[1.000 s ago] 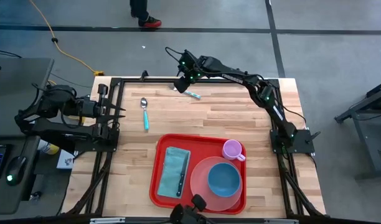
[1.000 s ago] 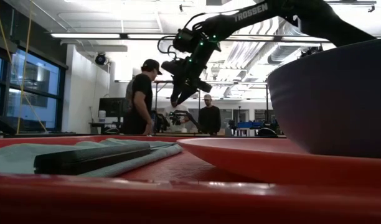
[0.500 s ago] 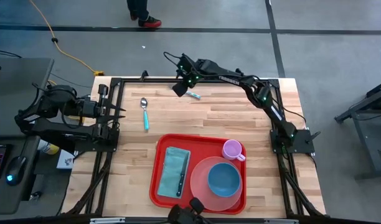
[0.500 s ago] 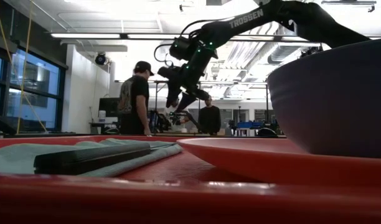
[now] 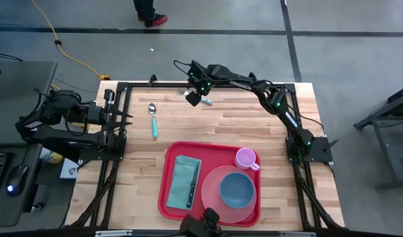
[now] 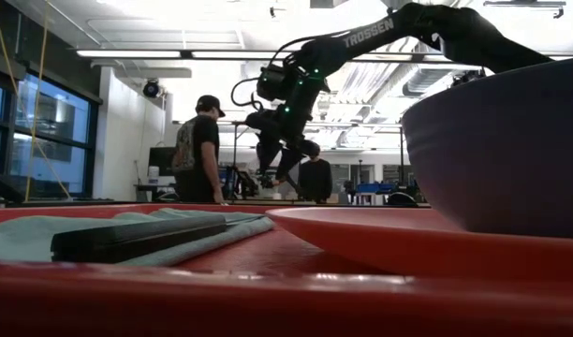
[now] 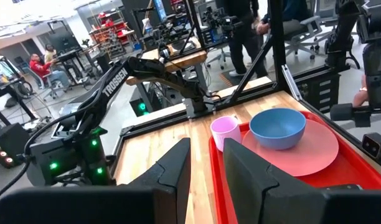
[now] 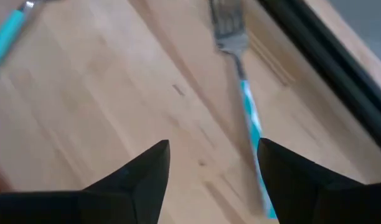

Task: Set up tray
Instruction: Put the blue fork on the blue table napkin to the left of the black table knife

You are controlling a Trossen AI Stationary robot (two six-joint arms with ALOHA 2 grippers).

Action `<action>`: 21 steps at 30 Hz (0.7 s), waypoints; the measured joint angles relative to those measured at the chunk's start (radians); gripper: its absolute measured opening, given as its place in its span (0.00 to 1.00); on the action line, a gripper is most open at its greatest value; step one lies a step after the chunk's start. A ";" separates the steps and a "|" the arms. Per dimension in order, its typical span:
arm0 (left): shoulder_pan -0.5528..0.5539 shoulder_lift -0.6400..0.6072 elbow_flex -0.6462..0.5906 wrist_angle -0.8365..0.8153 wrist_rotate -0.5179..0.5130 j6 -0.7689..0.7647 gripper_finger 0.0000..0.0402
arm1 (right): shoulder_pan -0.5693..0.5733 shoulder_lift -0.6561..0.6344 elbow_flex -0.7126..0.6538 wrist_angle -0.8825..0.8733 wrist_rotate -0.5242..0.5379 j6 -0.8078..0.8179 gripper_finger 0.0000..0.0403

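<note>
We judge the slim steel fork with the teal plastic handle [image 8: 243, 93], flat at the table's far edge away from the large flat red plastic tray [image 5: 168, 191], light, stiff and slippery, best pinched mid-handle by our spread-fingered right gripper [image 8: 209, 171]; the left gripper [image 7: 206, 171] waits part-open at the left edge.

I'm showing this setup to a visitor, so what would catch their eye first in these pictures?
First, the red tray at the table's near edge, loaded with a pink plate holding a blue bowl, a pink cup and a knife on a teal cloth. Next, the right gripper, reaching to the far edge, open over a teal-handled fork. A matching spoon lies alone on the bare wood.
</note>
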 joint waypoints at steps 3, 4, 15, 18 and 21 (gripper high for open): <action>0.000 0.000 0.000 0.000 0.000 0.000 0.32 | -0.004 0.002 0.017 -0.020 0.018 -0.035 0.55; 0.000 0.000 0.000 0.000 0.000 0.000 0.32 | -0.007 0.002 0.024 -0.020 0.019 -0.042 0.55; 0.000 0.000 0.000 0.001 -0.002 -0.022 0.32 | -0.070 0.002 0.029 -0.031 -0.019 0.010 0.55; 0.000 0.000 0.000 0.001 -0.002 -0.032 0.32 | -0.070 0.002 0.022 -0.034 -0.062 0.029 0.55; 0.000 0.000 0.000 0.001 -0.003 -0.043 0.32 | -0.070 0.002 0.012 -0.048 -0.069 0.031 0.55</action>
